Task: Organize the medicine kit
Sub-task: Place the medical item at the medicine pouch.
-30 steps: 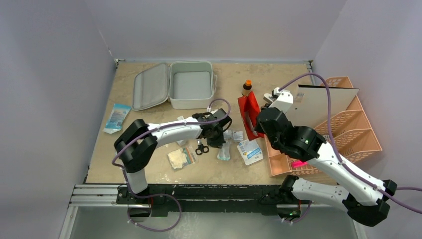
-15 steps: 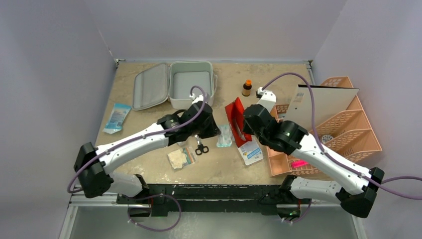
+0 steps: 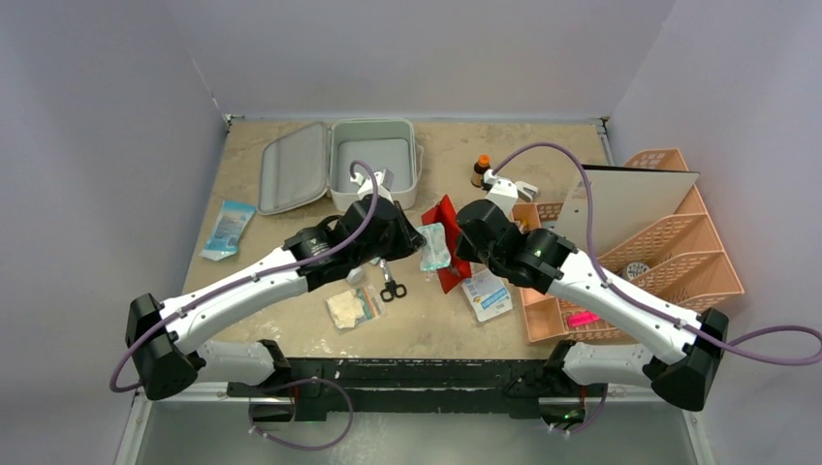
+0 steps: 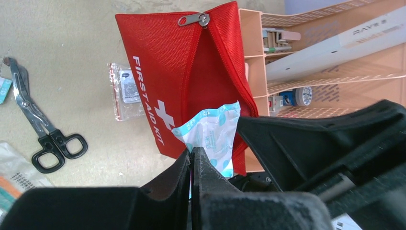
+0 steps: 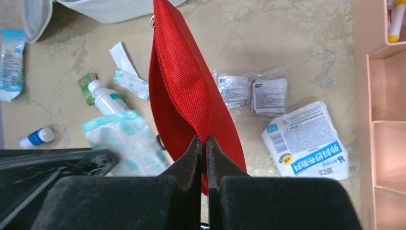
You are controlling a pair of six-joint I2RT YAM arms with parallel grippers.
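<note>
The medicine kit (image 3: 373, 165), a light-grey case, lies open at the back of the table with its lid (image 3: 294, 167) folded out to the left. My left gripper (image 3: 419, 242) (image 4: 191, 152) is shut on a white packet with blue dots (image 3: 433, 247) (image 4: 213, 132). The packet's free end is just short of the unzipped mouth of a red FIRST AID KIT pouch (image 3: 448, 232) (image 4: 177, 72). My right gripper (image 3: 461, 242) (image 5: 203, 140) is shut on that pouch's edge (image 5: 184, 91) and holds it up on edge above the table.
Black scissors (image 3: 392, 288) (image 4: 43, 139) lie under the left arm. Loose items include a white-blue packet (image 3: 488, 295) (image 5: 306, 141), small sachets (image 5: 251, 90), a gauze packet (image 3: 347, 308) and small bottles (image 5: 103, 96). A peach organizer (image 3: 669, 252) stands right, a brown bottle (image 3: 481, 170) behind, a blue packet (image 3: 229, 229) far left.
The left gripper picked the dotted packet off the table and raised it to the pouch. The right gripper carried the red pouch leftward, away from the organizer, to meet it.
</note>
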